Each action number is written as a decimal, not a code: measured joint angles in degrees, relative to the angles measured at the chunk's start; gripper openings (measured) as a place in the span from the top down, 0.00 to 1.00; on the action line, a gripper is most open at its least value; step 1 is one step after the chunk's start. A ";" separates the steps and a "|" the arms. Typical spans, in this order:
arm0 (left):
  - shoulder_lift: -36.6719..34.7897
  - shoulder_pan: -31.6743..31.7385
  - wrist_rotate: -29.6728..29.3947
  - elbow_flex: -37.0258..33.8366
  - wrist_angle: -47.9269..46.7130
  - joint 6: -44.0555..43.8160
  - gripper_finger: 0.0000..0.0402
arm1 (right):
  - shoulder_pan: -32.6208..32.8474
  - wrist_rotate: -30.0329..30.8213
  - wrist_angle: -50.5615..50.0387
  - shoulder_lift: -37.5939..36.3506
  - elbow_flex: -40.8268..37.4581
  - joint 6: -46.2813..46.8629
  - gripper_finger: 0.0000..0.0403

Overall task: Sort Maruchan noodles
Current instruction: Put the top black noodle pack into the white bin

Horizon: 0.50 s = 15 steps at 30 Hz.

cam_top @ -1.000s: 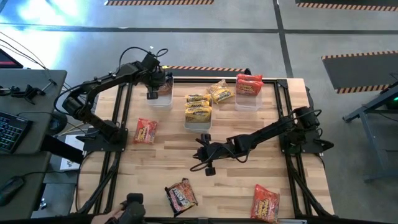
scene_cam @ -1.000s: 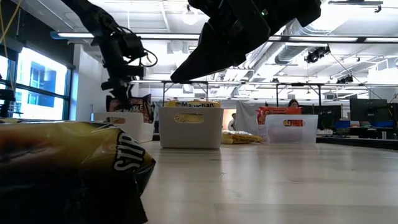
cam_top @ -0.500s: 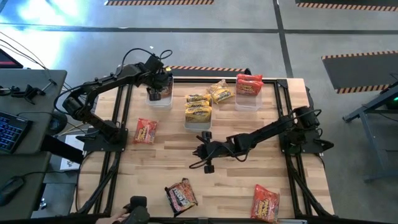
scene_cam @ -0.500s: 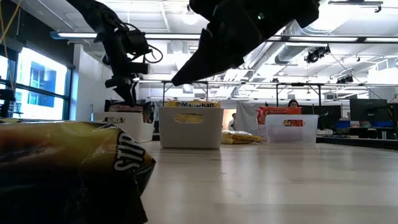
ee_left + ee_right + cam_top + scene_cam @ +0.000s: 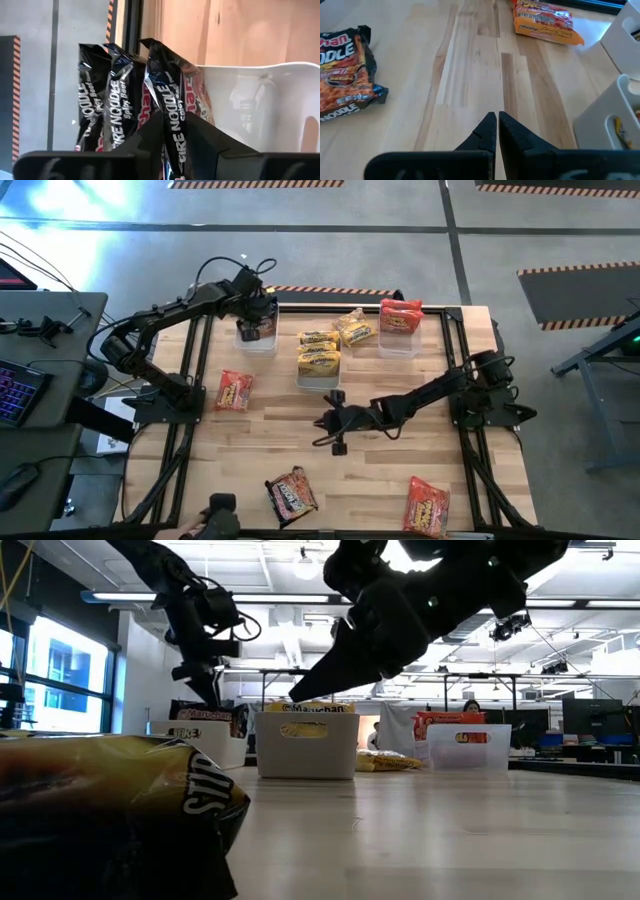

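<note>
- Since the earlier frames, the right claw (image 5: pixel 334 423) is sitting slightly further toward the middle bin, while the left claw (image 5: pixel 252 320) is staying low over its bin.
- Left claw is gripping a dark packet (image 5: pixel 170 100) by its edge, fingers pinched on it, standing it upright among the other dark packets in the left bin (image 5: pixel 257 338); holding it on edge probably lets it slot in beside the others.
- Right claw is clenched with nothing in it, fingers pressed together, hovering above bare table (image 5: pixel 400 480); it is likely lining up for a loose packet.
- Left bin is holding only dark packets, standing on end.
- Middle bin (image 5: pixel 319 372) is holding yellow packets (image 5: pixel 319 360), with two more yellow ones (image 5: pixel 354 328) lying just behind it on the table.
- Right bin (image 5: pixel 400 338) is carrying a red packet (image 5: pixel 400 317).
- Still unsorted: a red packet (image 5: pixel 234 390) near the left edge, a dark packet (image 5: pixel 290 494) and a red packet (image 5: pixel 427 506) at the near edge.
</note>
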 joint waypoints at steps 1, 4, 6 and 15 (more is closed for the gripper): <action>0.00 0.11 -0.02 0.00 0.46 -0.04 0.82 | -0.02 0.00 0.15 0.00 0.00 -0.10 1.00; 0.00 0.66 -1.17 0.00 1.56 -0.02 0.83 | 0.00 -0.34 0.19 0.00 0.00 -0.13 1.00; 0.00 0.77 -2.61 0.00 1.56 0.37 0.83 | 0.00 -1.01 0.19 0.00 0.00 0.02 1.00; -1.02 0.71 -2.52 0.00 0.51 -1.86 0.83 | -0.11 -0.67 0.17 0.00 0.00 -0.61 1.00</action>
